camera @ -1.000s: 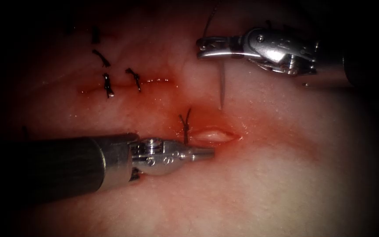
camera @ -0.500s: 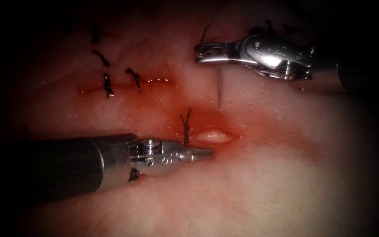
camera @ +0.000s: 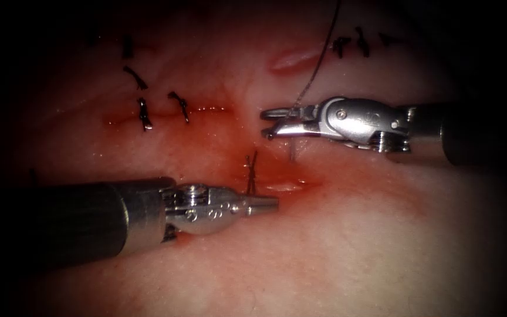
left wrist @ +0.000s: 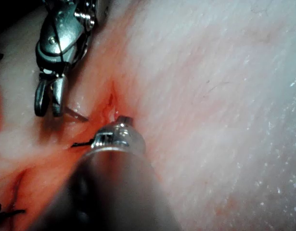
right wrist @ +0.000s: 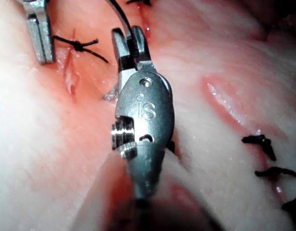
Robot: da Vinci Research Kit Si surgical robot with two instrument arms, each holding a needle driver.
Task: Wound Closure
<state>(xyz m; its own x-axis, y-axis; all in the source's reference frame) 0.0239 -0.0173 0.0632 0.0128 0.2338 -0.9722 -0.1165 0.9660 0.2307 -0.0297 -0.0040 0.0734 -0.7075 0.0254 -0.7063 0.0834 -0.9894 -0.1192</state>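
We see the right tool (camera: 270, 122) pinching the needle (camera: 291, 151), seemingly entering tissue (camera: 353, 235) above the cut (camera: 283, 186); the left tool (camera: 265, 203), pressed together and empty, lies just below it.

Lit from the scope side, brightest over mid tissue (camera: 335, 235). Saw heavy vignetting in endoscope view: faded to black on left and right edges and corners. Noted hard glare on right tool (camera: 271, 123) and on left tool (camera: 268, 203), with a dark shadow cast under the left shaft onto the tissue. Caught wet highlights on red fluid (camera: 206, 108) along the cut. Picked up just a faint glint on needle (camera: 291, 154), dim below the right tool. Found both wrist views far brighter and evenly lit, tissue pale and near washed out in left wrist view. Spotted speckle glare there on wet tissue and on the metal.
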